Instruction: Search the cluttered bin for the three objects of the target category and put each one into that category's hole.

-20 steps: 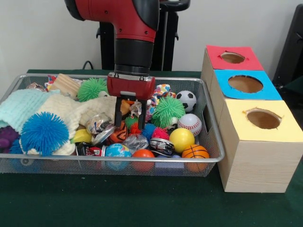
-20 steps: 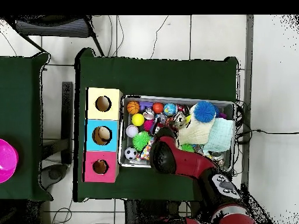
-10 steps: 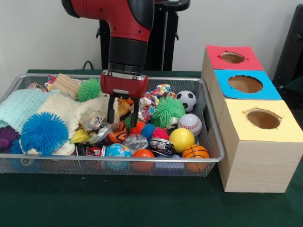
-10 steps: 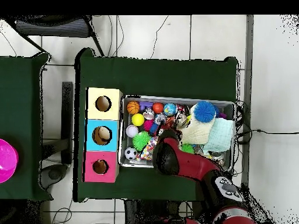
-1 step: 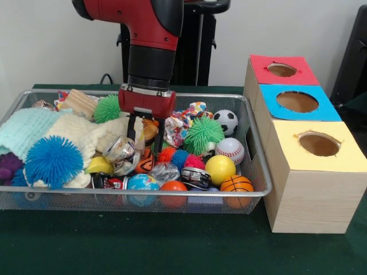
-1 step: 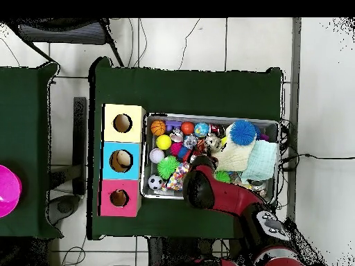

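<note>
Red and black Sawyer arm with a red-housed end effector

The arm (image 5: 150, 23) has a glossy red shell with rounded black joint sections; below the red part sits a black cylindrical wrist with a thin silver ring at its lower edge. The end effector (image 5: 144, 136) has a boxy red housing with a small pale plate on its face and two slim dark fingers (image 5: 159, 141). From overhead, the arm (image 6: 222, 197) shows as bulky red links with black joints and a grey, dark-marked cap near the base.
</note>
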### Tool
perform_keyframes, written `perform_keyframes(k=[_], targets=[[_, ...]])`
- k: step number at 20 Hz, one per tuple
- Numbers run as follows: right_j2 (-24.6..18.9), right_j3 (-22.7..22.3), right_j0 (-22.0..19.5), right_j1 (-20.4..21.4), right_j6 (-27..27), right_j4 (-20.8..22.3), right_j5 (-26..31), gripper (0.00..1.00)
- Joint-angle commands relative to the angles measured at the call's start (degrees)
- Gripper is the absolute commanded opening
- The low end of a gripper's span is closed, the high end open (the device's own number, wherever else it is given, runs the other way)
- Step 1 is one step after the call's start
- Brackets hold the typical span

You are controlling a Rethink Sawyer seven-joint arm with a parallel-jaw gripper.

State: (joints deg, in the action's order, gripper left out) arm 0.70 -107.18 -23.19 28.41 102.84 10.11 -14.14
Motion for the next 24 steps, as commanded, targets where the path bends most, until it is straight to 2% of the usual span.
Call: perform_keyframes(k=[1,10,15,20,24], targets=[[-3.3,2.3,-1.2,-2.8,8.0,-0.7,4.2,1.00],[-8.6,0.4,-4.1,-3.9,9.1,0.3,4.3,1.00],[-9.9,1.2,-4.7,-5.5,9.6,0.3,2.2,1.00],[-13.5,1.1,-7.2,-6.6,11.4,1.2,-1.3,1.00],[-14.0,1.1,-7.5,-7.4,12.3,1.3,-4.6,1.00]])
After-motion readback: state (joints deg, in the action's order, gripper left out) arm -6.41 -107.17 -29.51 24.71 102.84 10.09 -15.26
